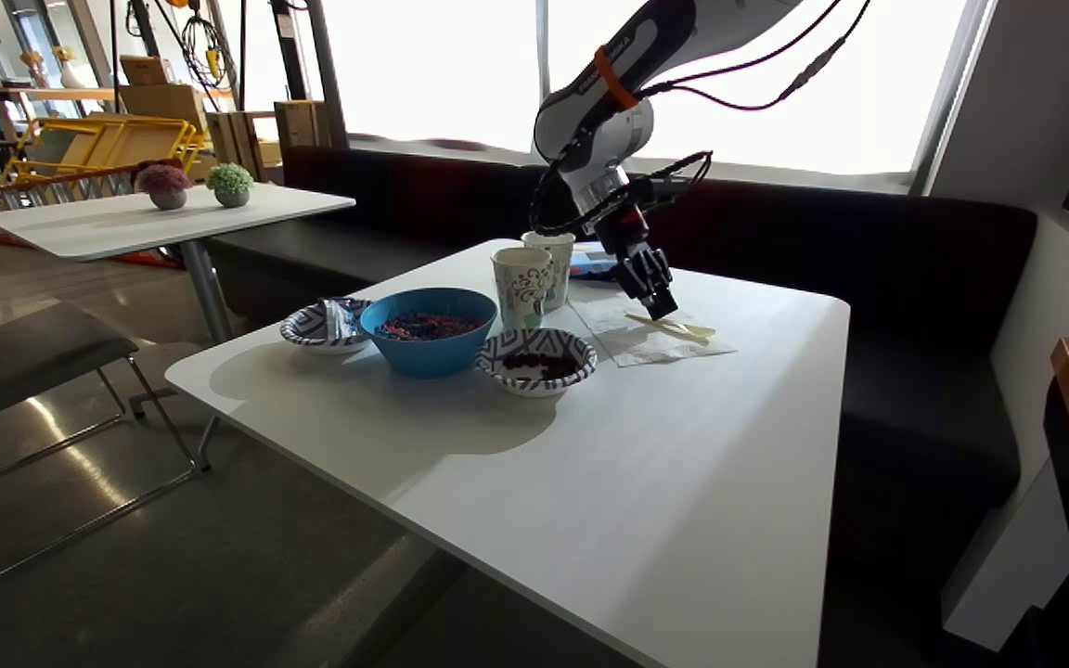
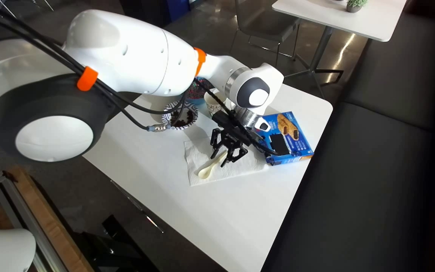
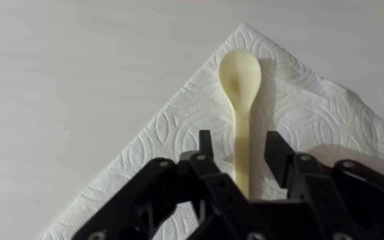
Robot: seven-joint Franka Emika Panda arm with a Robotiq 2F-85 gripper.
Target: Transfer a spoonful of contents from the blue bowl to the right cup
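The step seems to be taking up the cream-coloured spoon point(image 3: 241, 126) from a paper towel point(image 3: 292, 110). The claw point(image 3: 239, 145) stands moderately wide over its handle, a gap on each side. Close evenly, low on the handle, without pinching towel; lift straight. Only the wrist view shows both gaps clearly. In an exterior view the blue bowl point(image 1: 432, 360) sits near the left edge of the table point(image 1: 683, 455), just beside a patterned paper cup point(image 1: 522, 292), a second cup point(image 1: 563, 269) behind; in an exterior view the robot arm point(image 2: 142, 53) hides much of the bowl.
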